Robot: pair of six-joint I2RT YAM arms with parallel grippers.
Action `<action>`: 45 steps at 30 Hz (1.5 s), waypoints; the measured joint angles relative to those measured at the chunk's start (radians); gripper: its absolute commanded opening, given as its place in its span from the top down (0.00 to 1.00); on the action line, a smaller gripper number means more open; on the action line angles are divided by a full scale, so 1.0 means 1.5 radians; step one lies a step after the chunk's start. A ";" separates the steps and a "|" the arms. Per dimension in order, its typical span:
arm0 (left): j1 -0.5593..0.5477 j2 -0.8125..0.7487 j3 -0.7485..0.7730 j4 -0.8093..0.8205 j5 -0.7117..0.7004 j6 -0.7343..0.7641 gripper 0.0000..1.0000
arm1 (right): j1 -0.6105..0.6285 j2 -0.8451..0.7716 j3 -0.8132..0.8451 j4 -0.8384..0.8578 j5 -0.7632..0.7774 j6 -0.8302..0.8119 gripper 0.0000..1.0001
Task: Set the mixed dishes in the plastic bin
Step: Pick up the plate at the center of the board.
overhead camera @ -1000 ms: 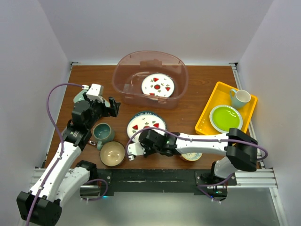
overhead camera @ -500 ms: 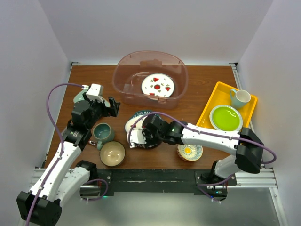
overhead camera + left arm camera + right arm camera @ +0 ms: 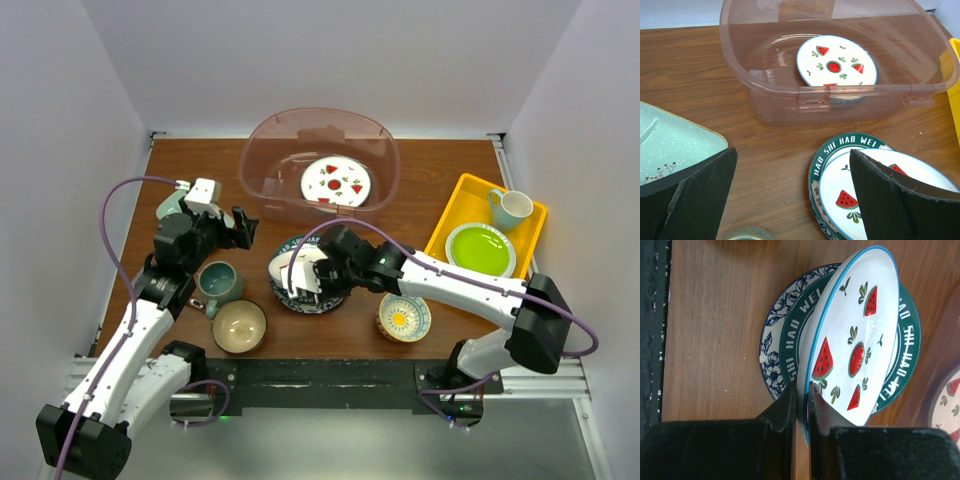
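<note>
One plate with watermelon marks has just come up off the stack. A second ago it lay flat, with the right gripper at its near rim. Now the jaws are clamped on that rim and the plate stands tilted on edge above a green-rimmed plate, which lies on a blue floral plate. Whether the lifted plate still touches the stack cannot be told. The right arm has risen, uncovering a small bowl at the near edge.

The pick appears complete, so the carry to the bin at far centre is probably next. A matching plate already lies in the bin.

The left gripper has not moved. It hovers left of the stack, jaws spread wide and empty. A mint dish, a mug and a tan bowl wait on the left.

The table is brown wood grain. A yellow tray at the right holds a lime plate and a pale cup. White walls enclose the left, far and right sides.
</note>
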 measured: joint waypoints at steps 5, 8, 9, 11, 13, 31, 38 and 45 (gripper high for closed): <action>0.000 0.000 -0.006 0.000 0.014 -0.019 0.00 | -0.010 -0.004 0.003 -0.009 -0.015 -0.004 1.00; 0.000 0.003 -0.006 0.000 0.024 -0.032 0.00 | -0.014 -0.005 0.006 -0.014 -0.023 -0.004 1.00; 0.000 0.003 -0.006 0.000 0.030 -0.039 0.00 | -0.016 -0.005 0.007 -0.016 -0.025 -0.004 1.00; 0.000 0.004 -0.006 0.000 0.037 -0.047 0.00 | -0.018 -0.005 0.008 -0.017 -0.029 -0.005 1.00; 0.000 0.005 -0.006 0.000 0.043 -0.058 0.00 | -0.020 -0.005 0.009 -0.019 -0.032 -0.006 1.00; 0.000 0.085 0.002 -0.039 0.108 -0.213 0.00 | -0.033 -0.005 0.020 -0.037 -0.047 -0.010 1.00; 0.000 0.096 0.013 -0.058 0.130 -0.250 0.00 | -0.038 -0.014 0.021 -0.051 -0.053 -0.010 1.00; 0.000 0.101 0.013 -0.077 0.140 -0.272 0.00 | -0.042 -0.019 0.021 -0.057 -0.059 -0.010 1.00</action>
